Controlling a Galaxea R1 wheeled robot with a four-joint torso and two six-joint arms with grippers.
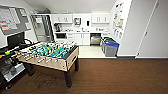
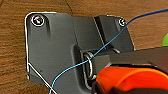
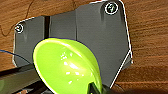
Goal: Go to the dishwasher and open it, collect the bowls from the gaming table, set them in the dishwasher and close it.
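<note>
A yellow-green bowl [image 3: 66, 66] is sitting in the right pincer [image 3: 96, 88], tilted with its open side facing the wrist camera; a dark finger [image 3: 93, 88] is pressing on its rim at about five o'clock of the bowl, so the right pincer is clamping on that rim, above brown wood-look floor [image 3: 150, 37].

In the left wrist view an orange rounded object [image 2: 130, 77] is lying close to the camera at about four o'clock, with a thin blue cable [image 2: 100, 50] crossing the dark plate. I cannot tell what the orange thing is, nor whether the left pincer is apart or together. A sliver of yellow-green is showing at three o'clock at the edge.

In the head view the dishwasher [image 1: 95, 39] is standing far ahead at about twelve o'clock, its steel front shut, under the white kitchen counter [image 1: 82, 32]. The football table [image 1: 50, 55] is standing near at nine o'clock. Blue-lidded bins [image 1: 110, 47] are standing at about one o'clock, beside the dishwasher.
</note>
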